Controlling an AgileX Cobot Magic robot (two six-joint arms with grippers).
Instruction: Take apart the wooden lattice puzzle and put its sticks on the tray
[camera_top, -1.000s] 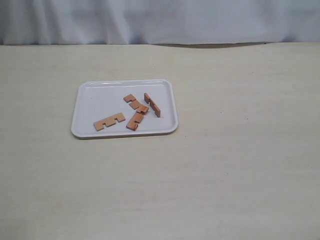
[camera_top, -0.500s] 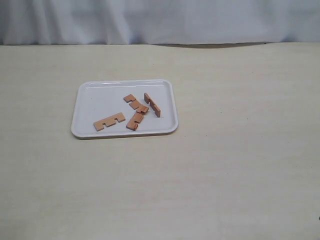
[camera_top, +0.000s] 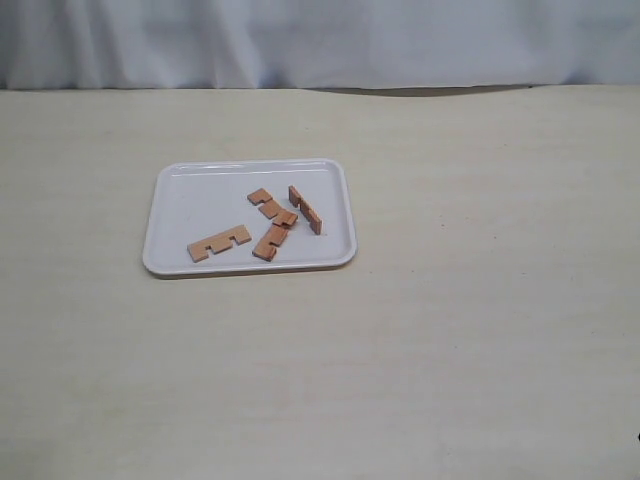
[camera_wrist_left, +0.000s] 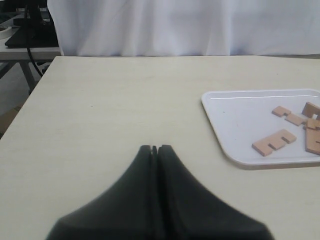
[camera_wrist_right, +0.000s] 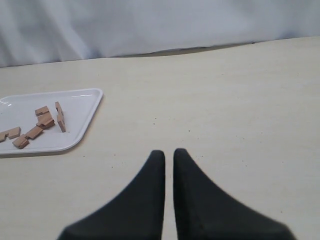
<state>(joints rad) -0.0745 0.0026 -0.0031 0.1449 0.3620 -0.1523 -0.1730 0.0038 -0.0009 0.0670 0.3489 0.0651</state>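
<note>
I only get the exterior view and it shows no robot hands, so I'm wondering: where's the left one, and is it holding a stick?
Observer: No. The left gripper is shut on nothing, with bare table in front and the tray lying apart from it.
Operator: And the right one?
Observer: The right gripper is shut and empty too, well away from the tray.
Operator: Anything else I'm missing?
Observer: Past the table's edge stands another table with a black cable.

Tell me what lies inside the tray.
Four separate wooden sticks lie inside the tray, one standing on edge. Two middle ones meet at their ends; any overlap there is too small to tell.
</note>
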